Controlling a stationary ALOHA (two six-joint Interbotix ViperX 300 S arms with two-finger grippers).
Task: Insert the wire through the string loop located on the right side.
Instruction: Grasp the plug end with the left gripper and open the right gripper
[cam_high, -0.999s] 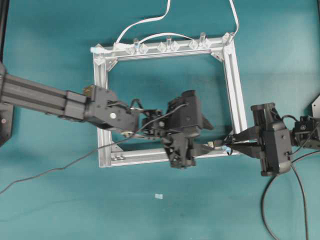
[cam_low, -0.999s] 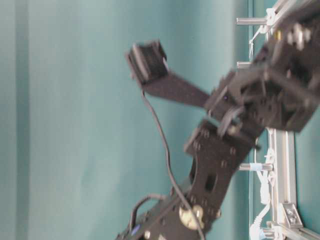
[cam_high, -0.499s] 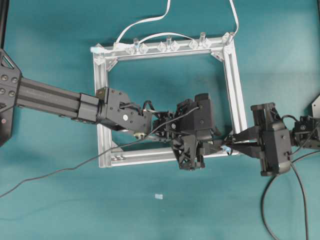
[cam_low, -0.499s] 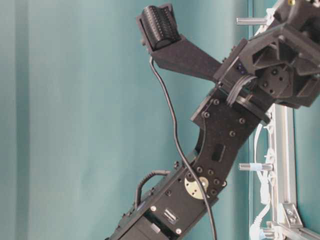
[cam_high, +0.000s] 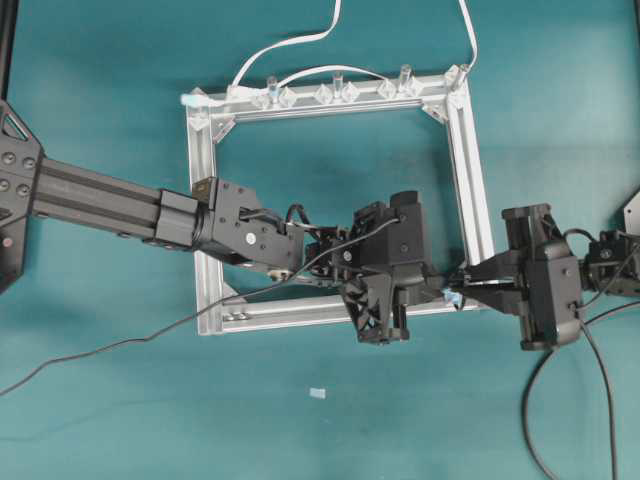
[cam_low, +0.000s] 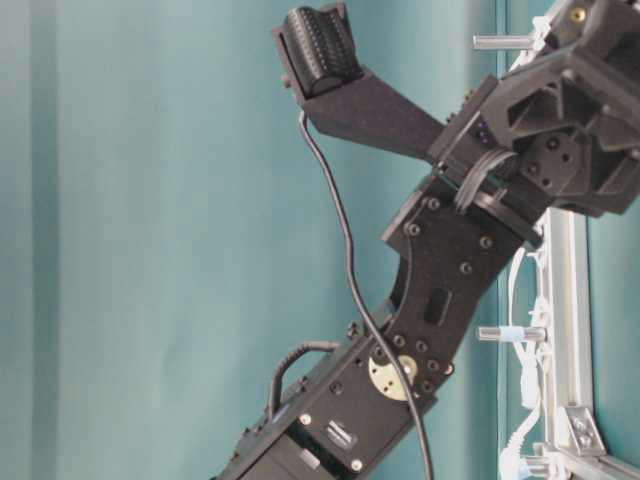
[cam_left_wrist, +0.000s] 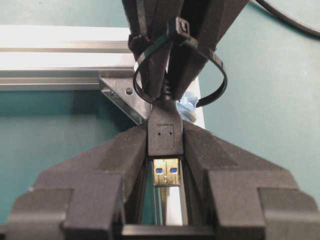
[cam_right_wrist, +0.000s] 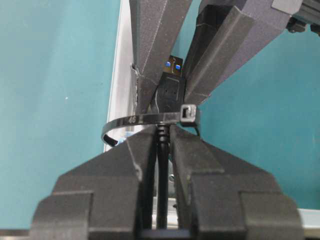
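The wire's black USB plug (cam_left_wrist: 164, 134) sits between the fingers of my left gripper (cam_left_wrist: 165, 132), which is shut on it, metallic tip toward the camera. Behind the plug, the string loop (cam_left_wrist: 218, 75) encircles the wire, with a light-blue bit (cam_left_wrist: 188, 104) at the frame corner. In the right wrist view my right gripper (cam_right_wrist: 161, 135) is shut on the wire's thin cable (cam_right_wrist: 162, 150), just short of the loop (cam_right_wrist: 135, 119); the plug (cam_right_wrist: 168, 92) lies beyond it. Overhead, the left gripper (cam_high: 438, 293) and the right gripper (cam_high: 464, 291) meet tip to tip at the silver frame's (cam_high: 470, 170) lower right corner.
White cables (cam_high: 290, 45) run off the frame's top bar, which carries clear clips (cam_high: 335, 92). A black cable (cam_high: 100, 347) trails from the left arm across the teal mat. The right arm's cables (cam_high: 600, 400) loop at the lower right. A small pale scrap (cam_high: 318, 393) lies below the frame.
My left gripper moved right to the frame's lower right corner and closed from open onto the plug. The right gripper stayed put, shut on the cable.
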